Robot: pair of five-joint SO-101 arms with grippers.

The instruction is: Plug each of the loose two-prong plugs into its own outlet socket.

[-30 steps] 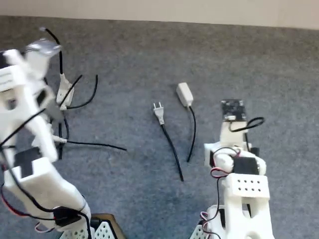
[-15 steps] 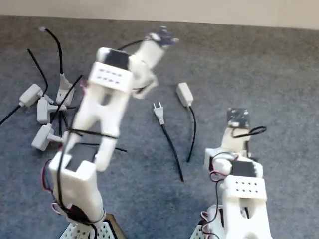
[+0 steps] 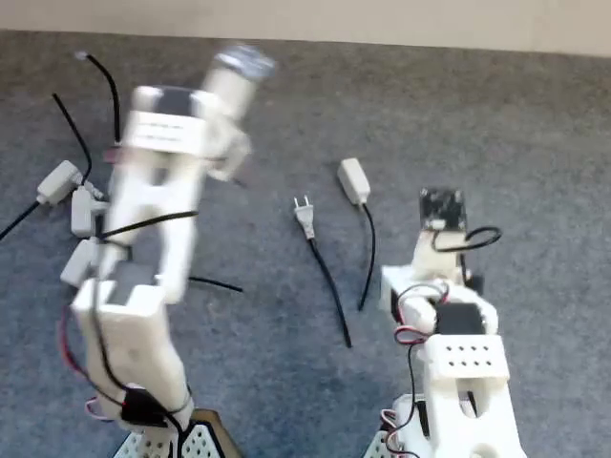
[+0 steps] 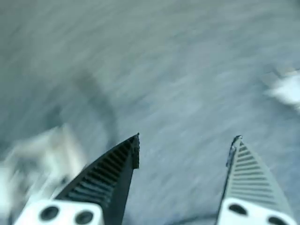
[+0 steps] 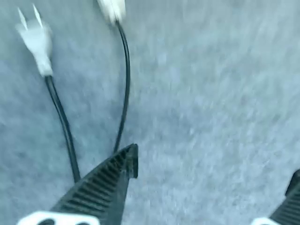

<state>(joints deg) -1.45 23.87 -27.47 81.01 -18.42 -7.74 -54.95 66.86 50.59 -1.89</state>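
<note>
While my left gripper hangs open and empty at far left, my right gripper gapes empty at near right. The two-prong plug lies between us, just left of a white socket.

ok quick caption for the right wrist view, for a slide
Right gripper open above the grey carpet, a loose two-prong plug and an outlet socket lying ahead of it.

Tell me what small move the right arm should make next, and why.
Probably ease the right gripper across toward the socket and line its open jaws over the socket's body. The plug lies loose on the carpet with its prongs free, apart from the socket beside it, and the gripper holds nothing.
</note>
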